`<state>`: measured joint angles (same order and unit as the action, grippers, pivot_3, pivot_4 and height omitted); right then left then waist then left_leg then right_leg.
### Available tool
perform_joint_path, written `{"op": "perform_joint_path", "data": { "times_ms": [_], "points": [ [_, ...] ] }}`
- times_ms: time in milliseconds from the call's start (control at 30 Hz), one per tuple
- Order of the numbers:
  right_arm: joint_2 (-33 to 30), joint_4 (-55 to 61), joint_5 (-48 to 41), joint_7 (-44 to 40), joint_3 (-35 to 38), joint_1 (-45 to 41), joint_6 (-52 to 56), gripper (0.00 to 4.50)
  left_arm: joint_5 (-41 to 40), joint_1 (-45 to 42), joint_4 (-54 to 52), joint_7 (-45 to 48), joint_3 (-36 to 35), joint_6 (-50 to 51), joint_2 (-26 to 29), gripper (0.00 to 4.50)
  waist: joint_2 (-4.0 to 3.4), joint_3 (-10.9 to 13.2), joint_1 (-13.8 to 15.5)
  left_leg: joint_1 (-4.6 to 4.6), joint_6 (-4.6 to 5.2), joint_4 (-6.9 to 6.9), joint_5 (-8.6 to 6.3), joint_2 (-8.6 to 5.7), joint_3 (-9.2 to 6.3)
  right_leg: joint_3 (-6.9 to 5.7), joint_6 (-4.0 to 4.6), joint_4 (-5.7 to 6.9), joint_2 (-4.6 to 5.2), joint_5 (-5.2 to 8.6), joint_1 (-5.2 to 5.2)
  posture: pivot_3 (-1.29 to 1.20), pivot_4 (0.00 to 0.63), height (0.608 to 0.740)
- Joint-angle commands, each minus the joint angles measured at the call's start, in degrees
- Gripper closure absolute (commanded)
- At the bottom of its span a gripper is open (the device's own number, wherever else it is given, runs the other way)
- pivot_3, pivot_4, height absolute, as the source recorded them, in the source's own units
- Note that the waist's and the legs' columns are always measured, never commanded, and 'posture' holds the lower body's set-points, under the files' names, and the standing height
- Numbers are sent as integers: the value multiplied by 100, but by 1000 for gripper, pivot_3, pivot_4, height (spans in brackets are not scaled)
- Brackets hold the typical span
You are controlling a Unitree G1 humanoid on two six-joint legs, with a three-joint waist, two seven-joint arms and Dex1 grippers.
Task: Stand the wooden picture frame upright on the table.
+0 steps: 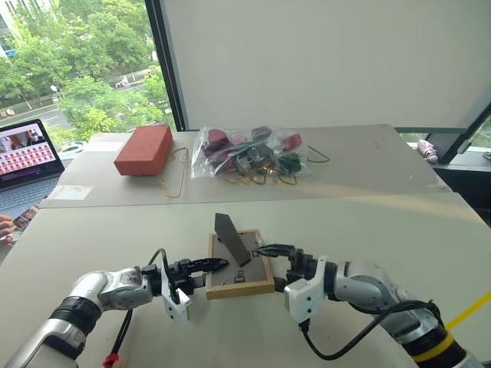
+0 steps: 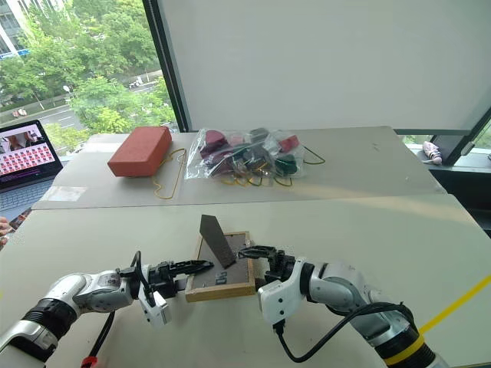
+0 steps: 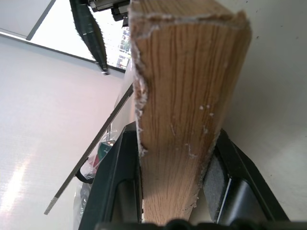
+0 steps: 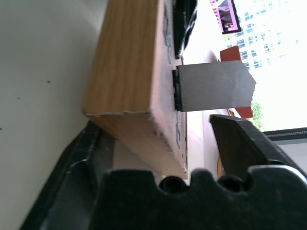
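Wooden picture frame: pale raw-looking wood, visible grain, matt; cut end rough w/ splintered, chipped edges in left wrist view. Back panel dark grey, matt, board-like; hinged stand same dull grey sheet. Table: smooth beige top, low sheen, a few small specks. Left gripper & right gripper: black plastic fingers, slightly glossy; white plastic housings behind. Brick-shaped block: red-orange, matt, coarse. Bag: clear, crinkly, shiny plastic.
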<state>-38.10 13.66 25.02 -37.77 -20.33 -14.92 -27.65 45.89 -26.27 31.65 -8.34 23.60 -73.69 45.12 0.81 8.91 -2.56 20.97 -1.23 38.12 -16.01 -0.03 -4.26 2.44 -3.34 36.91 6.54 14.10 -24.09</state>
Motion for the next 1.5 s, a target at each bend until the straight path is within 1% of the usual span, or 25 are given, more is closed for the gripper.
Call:
{"op": "perform_joint_path", "data": {
  "times_ms": [33, 67, 133, 233, 300, 333, 400, 433, 467, 533, 600, 667, 700, 733, 800, 867, 933, 1067, 1200, 1333, 1433, 1500],
  "points": [
    [133, 270, -50, 192, 68, -19, -200, 2306, -81, 87, 78, 260, 50, 43, 11, 3371, 0, 0, -2, 0, 0, 0, 0, 0, 0, 0, 0, 0, 0, 0, 0, 0, 150, 740],
    [165, 288, -76, 177, 72, -4, -170, 2742, -111, 90, 75, 290, 47, 43, 7, 3371, 0, 0, -5, 0, 0, 0, 0, 0, 0, 0, 0, 0, 0, 0, 0, 0, 150, 740],
    [201, 318, -68, 168, 71, 0, -140, 3131, -232, 99, 97, 363, 38, 72, -11, 3371, 1, 0, 4, -4, 0, 0, 0, 0, 0, 1, 0, 2, 0, 0, 4, 0, 150, 740],
    [223, 331, -29, 158, 66, -28, -137, 3154, -481, 98, 128, 510, 37, 110, -47, 3371, 1, 0, 3, -3, 0, 0, 0, 0, -2, -1, 0, 1, 0, 0, 5, 0, 150, 740],
    [255, 323, -84, 143, 93, -72, -84, 3158, -776, 101, 115, 658, 17, 138, -64, 2365, 1, 0, 3, -3, 0, 0, 0, 0, -2, -1, 0, 2, 0, 0, 4, 0, 150, 740],
    [264, 320, -129, 120, 104, -87, -53, 3158, -899, 113, 98, 742, -1, 187, -70, 2089, 1, 0, -1, -5, 0, 0, 0, 0, -2, -1, 0, 3, 0, 0, 5, 0, 150, 740],
    [301, 343, -335, 37, 196, -141, 119, 3158, -1334, 191, 5, 924, -115, 376, -51, 1194, 1, 0, -6, -5, 0, 0, 0, 0, -2, -1, 0, 4, 0, 0, 4, 0, 150, 740],
    [302, 364, -448, -33, 241, -168, 216, 3158, -1558, 248, -74, 1018, -176, 458, -30, 1005, 1, 0, -10, -4, 0, 0, 0, 0, -2, -1, 0, 3, 0, 0, 4, 0, 150, 740],
    [318, 439, -802, -190, 382, -267, 563, 3158, -2236, 446, -334, 1199, -269, 721, 45, 667, 1, 0, -12, -4, 0, 0, 0, 0, -2, -1, 0, 4, 0, 0, 3, 0, 150, 740],
    [323, 580, -1496, -504, 658, -487, 1344, 3158, -3309, 839, -959, 1488, -507, 1308, 168, 667, 2, 3, -46, -1, 0, 0, 0, 1, -1, 1, 1, 7, -1, 0, -5, 0, 150, 740],
    [230, 719, -2179, -864, 916, -794, 2140, 3158, -3888, 1245, -1621, 1716, -777, 1885, 255, 667, 9, 9, -33, 6, 0, 6, 0, 7, -10, 0, 2, 15, -3, -1, -8, 0, 150, 740],
    [177, 779, -3046, -1176, 1267, -1337, 3306, 3158, -4339, 1723, -2363, 1904, -1035, 2579, 291, 667, 9, 10, -6, 10, 1, 9, -1, 6, -13, -1, 2, 16, -2, -1, -4, 0, 150, 740],
    [145, 638, -3591, -1337, 1478, -1883, 4287, 3158, -4497, 2010, -2786, 1934, -1144, 2932, 261, 667, 8, 10, -15, 11, 2, 10, -1, 6, -12, -1, 3, 15, -2, -1, -6, 0, 150, 740],
    [108, 542, -3969, -1437, 1614, -2266, 4985, 3158, -4587, 2217, -3103, 1979, -1240, 3201, 220, 667, 3, 14, -34, 12, 4, 10, -2, 6, -10, 2, 2, 17, -2, -1, -8, 0, 150, 740],
    [123, 299, -4600, -1386, 1840, -2888, 6501, 3158, -4600, 2484, -3559, 2098, -1353, 3548, 117, 667, 0, 16, -33, 14, 4, 12, -2, 6, -10, 4, 3, 19, -1, -1, -9, 0, 150, 740],
    [168, -23, -5015, -1384, 1978, -3338, 7357, 3158, -4708, 2655, -3885, 2181, -1438, 3974, -58, 667, 1, 15, 14, 13, 7, 9, -4, 9, -18, -7, 5, 18, -6, -1, -8, 0, 150, 740],
    [135, -418, -5352, -1576, 1959, -3745, 8121, 3158, -4772, 2769, -4129, 2291, -1493, 4237, -215, 667, 1, 15, 46, 14, 10, 5, -6, 11, -25, -13, 6, 15, -8, -1, -5, 0, 150, 740],
    [105, -1128, -5778, -1925, 1756, -4170, 9169, 3158, -4801, 2872, -4367, 2482, -1672, 4584, -432, 667, 1, 15, 38, 23, 10, 7, -6, 7, -18, -7, 6, 16, -5, -1, -9, 0, 150, 740],
    [141, -1752, -5570, -1992, 1435, -4177, 9140, 3158, -4799, 2935, -4559, 2681, -1835, 4755, -595, 667, 1, 15, 14, 25, 11, 6, -7, 7, -18, -8, 6, 17, -6, -1, -13, 0, 150, 740],
    [93, -2009, -5538, -2179, 1158, -4019, 9120, 3158, -4748, 2962, -4634, 2827, -1942, 4841, -741, 667, 1, 15, 1, 28, 11, 6, -6, 7, -17, -7, 6, 17, -6, -1, -16, 0, 150, 740],
    [113, -2163, -5492, -2222, 1087, -4001, 9097, 3158, -4708, 2971, -4675, 2909, -2002, 4884, -832, 667, 1, 15, -7, 28, 11, 6, -6, 7, -17, -6, 6, 17, -5, -1, -16, 0, 150, 740],
    [172, -2337, -5465, -2195, 1091, -4002, 9123, 2182, -4668, 2975, -4683, 2954, -2015, 4893, -894, 566, 1, 15, -9, 26, 11, 6, -7, 7, -16, -7, 6, 16, -6, -1, -15, 0, 150, 740]
  ]
}}
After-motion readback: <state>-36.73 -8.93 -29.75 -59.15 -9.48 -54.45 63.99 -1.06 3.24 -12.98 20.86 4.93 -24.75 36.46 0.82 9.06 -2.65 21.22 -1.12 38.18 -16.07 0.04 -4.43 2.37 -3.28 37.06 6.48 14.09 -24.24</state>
